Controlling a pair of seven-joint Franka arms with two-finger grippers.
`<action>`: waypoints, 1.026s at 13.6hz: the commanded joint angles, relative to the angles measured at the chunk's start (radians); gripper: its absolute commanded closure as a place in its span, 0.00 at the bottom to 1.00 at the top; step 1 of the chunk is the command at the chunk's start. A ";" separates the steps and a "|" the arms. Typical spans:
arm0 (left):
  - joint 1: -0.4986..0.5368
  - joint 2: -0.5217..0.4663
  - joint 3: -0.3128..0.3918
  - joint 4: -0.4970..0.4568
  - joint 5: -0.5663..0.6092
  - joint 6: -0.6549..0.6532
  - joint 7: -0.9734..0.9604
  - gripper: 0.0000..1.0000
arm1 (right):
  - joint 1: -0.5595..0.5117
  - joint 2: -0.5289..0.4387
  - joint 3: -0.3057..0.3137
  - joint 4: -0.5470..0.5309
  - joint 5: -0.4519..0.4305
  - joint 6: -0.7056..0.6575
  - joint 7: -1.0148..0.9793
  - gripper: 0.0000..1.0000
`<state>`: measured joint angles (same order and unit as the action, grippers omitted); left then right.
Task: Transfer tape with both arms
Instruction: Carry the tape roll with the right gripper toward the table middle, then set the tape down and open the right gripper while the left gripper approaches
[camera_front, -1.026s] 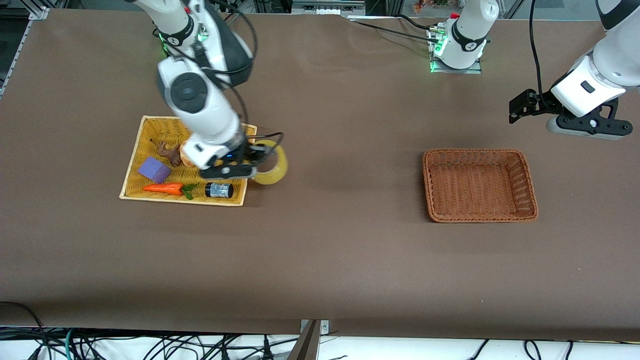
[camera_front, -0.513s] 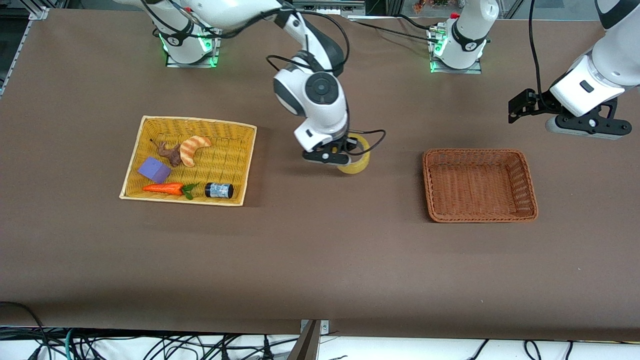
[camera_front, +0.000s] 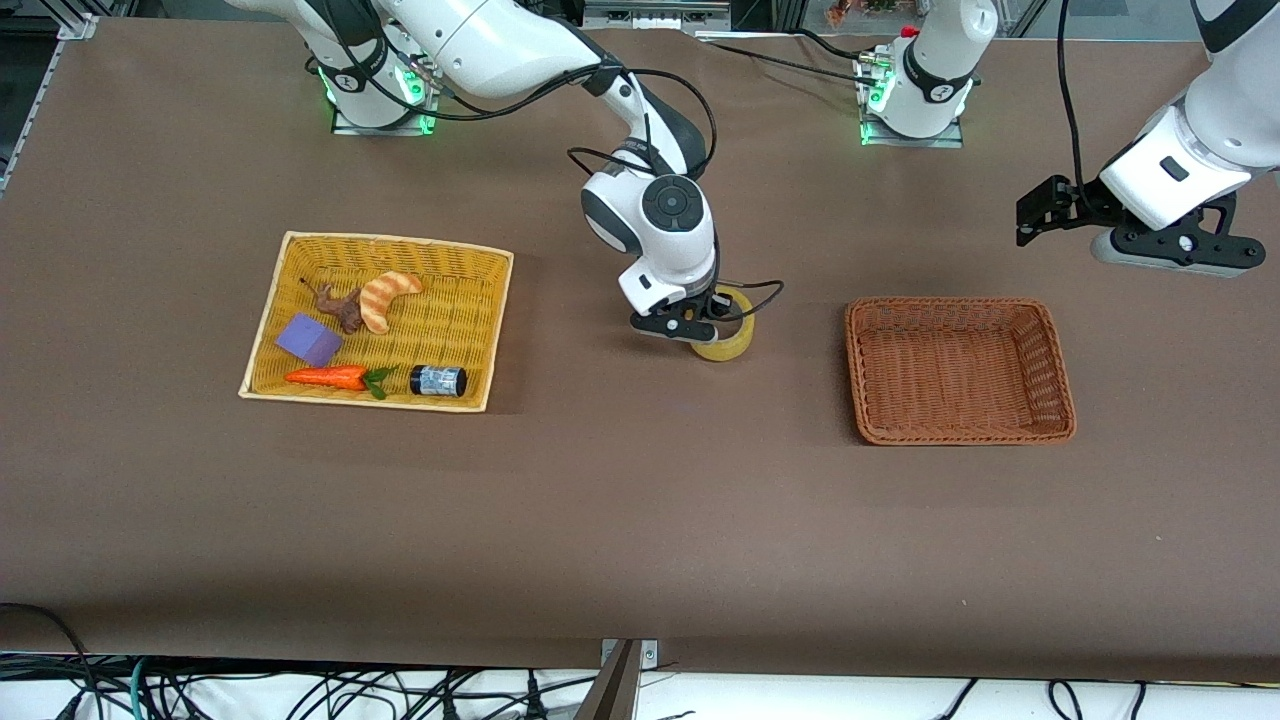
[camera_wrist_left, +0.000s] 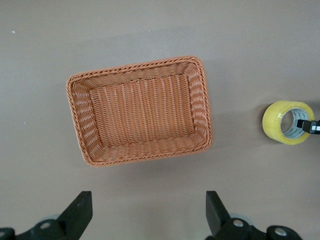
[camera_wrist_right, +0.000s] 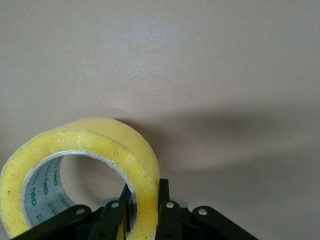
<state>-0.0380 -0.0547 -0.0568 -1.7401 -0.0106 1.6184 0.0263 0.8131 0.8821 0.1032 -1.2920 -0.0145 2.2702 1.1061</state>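
While pinched through its wall by the right gripper (camera_front: 697, 330), one finger inside the grey core and one outside, the tape (camera_front: 728, 338) sits low over bare brown table (camera_front: 640, 520), roughly midway between the yellow wicker tray (camera_front: 290, 290) and the brown wicker basket (camera_front: 1060, 400); whether it already touches the surface cannot be told. Judged about halfway through: already lifted out of the tray and brought to the middle, not yet set down for a handover, not yet picked up by the second arm, and not yet placed in the brown basket, which holds nothing. Left in the tray: a croissant toy (camera_front: 385, 297), a purple block (camera_front: 309, 339), a toy carrot (camera_front: 330, 377), a small dark jar (camera_front: 438, 380) and a brownish scrap too small to name. Reaching out from its base toward the table's centre, the right arm (camera_front: 520, 50) with wrist bent down, gripper pointing nearly straight at the tabletop, fingers clamped tight on the roll's rim as seen in the right wrist view (camera_wrist_right: 142, 200). Waiting high near the left arm's end of the table, the left gripper (camera_wrist_left: 147, 212), jaws spread wide and holding nothing, its camera looking down on the basket (camera_wrist_left: 85, 150) with the tape (camera_wrist_left: 289, 122) off to one side.
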 joint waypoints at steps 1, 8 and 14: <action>-0.003 0.010 -0.003 0.030 0.003 -0.011 -0.009 0.00 | 0.006 0.017 -0.003 0.034 -0.012 0.006 0.032 0.77; -0.003 0.012 -0.018 0.031 0.004 -0.011 -0.008 0.00 | -0.008 -0.027 -0.017 0.037 -0.012 -0.052 0.018 0.25; -0.003 0.012 -0.054 0.033 0.003 -0.011 -0.011 0.00 | -0.178 -0.204 -0.048 0.033 -0.002 -0.277 -0.306 0.00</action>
<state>-0.0395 -0.0547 -0.0891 -1.7350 -0.0106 1.6183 0.0256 0.6943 0.7493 0.0439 -1.2330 -0.0163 2.0617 0.9127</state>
